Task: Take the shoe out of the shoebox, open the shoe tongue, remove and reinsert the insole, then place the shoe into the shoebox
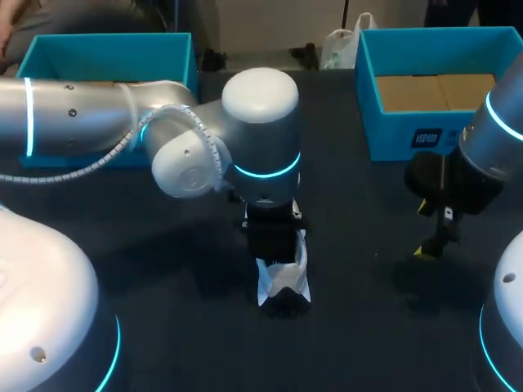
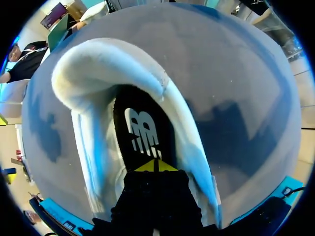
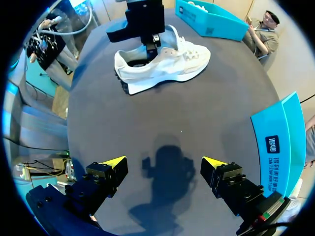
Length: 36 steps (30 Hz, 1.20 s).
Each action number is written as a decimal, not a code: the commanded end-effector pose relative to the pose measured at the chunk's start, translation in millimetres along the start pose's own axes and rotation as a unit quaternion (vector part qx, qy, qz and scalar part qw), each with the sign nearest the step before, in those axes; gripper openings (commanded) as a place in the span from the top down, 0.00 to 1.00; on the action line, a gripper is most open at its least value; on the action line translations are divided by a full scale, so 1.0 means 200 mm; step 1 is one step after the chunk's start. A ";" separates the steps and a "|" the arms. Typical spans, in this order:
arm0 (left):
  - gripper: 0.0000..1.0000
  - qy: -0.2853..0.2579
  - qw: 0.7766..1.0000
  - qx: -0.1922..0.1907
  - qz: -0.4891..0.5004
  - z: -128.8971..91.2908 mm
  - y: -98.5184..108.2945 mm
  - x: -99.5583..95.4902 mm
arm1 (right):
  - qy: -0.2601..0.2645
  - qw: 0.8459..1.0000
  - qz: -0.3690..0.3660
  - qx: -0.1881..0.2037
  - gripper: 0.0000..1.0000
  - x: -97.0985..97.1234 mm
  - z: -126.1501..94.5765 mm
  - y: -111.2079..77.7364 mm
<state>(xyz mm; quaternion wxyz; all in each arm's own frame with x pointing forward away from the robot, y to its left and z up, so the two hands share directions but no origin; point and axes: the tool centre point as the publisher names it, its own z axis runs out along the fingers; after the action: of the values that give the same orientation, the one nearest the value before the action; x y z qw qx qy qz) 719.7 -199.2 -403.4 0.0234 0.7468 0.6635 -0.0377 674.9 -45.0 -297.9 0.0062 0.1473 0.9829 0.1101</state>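
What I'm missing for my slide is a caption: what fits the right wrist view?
Right gripper, open above the dark table, faces the white shoe with the left gripper inside its opening.

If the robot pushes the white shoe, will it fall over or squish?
It probably won't fall: the white shoe sits flat and low on the table. Its padded collar looks soft, so it would likely squish a little. The tabletop looks smooth, so the shoe may just slide.

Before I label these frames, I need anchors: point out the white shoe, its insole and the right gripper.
white shoe (image 3: 172, 63), right wrist view, side of its upper.
insole (image 2: 142, 132), left wrist view, pale mark at its middle.
right gripper (image 3: 165, 163), right wrist view, midway between its open fingertips.
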 end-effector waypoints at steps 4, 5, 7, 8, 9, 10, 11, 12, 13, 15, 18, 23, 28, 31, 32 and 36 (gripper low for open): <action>1.00 -0.021 1.000 0.015 0.011 -0.10 -0.06 0.04 | -0.001 1.000 0.000 0.000 0.00 0.00 0.00 0.00; 1.00 -0.021 1.000 0.016 0.013 -0.12 -0.08 0.03 | -0.001 1.000 0.000 0.000 0.00 0.00 0.00 0.00; 1.00 -0.015 0.999 0.021 0.021 -0.16 -0.13 0.02 | -0.001 1.000 0.000 0.000 0.00 0.00 0.00 0.00; 1.00 -0.011 0.999 0.020 0.026 -0.17 -0.15 0.01 | -0.001 1.000 0.000 0.000 0.00 0.00 0.00 0.00; 1.00 -0.006 0.999 0.024 0.030 -0.18 -0.17 0.00 | -0.001 1.000 0.000 0.000 0.00 0.00 0.00 0.00; 1.00 -0.005 0.999 0.029 0.032 -0.19 -0.19 -0.01 | -0.001 1.000 0.000 0.000 0.00 0.00 0.00 0.00; 1.00 0.000 0.999 0.034 0.037 -0.19 -0.20 -0.02 | -0.001 1.000 0.000 0.000 0.00 0.00 0.00 0.00; 1.00 0.005 0.999 0.035 0.037 -0.19 -0.21 -0.02 | -0.001 1.000 0.000 0.000 0.00 0.00 0.00 0.00; 1.00 0.010 0.999 0.036 0.037 -0.18 -0.22 -0.03 | -0.001 1.000 0.000 0.000 0.00 0.00 0.00 0.00; 1.00 0.023 0.998 0.035 0.037 -0.15 -0.23 -0.04 | -0.001 1.000 0.000 0.000 0.00 0.00 0.00 0.00; 1.00 0.039 0.998 0.039 0.033 -0.07 -0.24 -0.04 | -0.001 1.000 0.000 0.000 0.00 0.00 0.00 0.00; 1.00 0.051 0.999 0.015 0.010 0.03 -0.23 -0.03 | -0.001 1.000 0.000 0.000 0.00 0.00 0.00 0.00; 1.00 0.039 0.999 0.010 -0.013 0.10 -0.19 -0.02 | -0.001 1.000 0.000 0.000 0.00 0.00 0.00 0.00; 1.00 0.019 0.999 0.011 -0.024 0.10 -0.16 -0.04 | -0.001 1.000 0.000 0.000 0.00 0.00 0.00 0.00; 1.00 0.014 0.999 0.012 -0.026 0.10 -0.16 -0.04 | -0.001 1.000 0.000 0.000 0.00 0.00 0.00 0.00; 1.00 0.005 0.999 0.018 -0.026 0.03 -0.15 -0.06 | -0.001 1.000 0.000 0.000 0.00 0.00 0.00 0.00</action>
<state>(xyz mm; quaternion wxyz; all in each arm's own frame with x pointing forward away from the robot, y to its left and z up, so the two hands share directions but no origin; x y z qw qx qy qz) 684.9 -208.5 -405.6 0.0015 0.7289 0.6834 -0.0398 674.9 -45.0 -297.8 0.0062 0.1473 0.9829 0.1101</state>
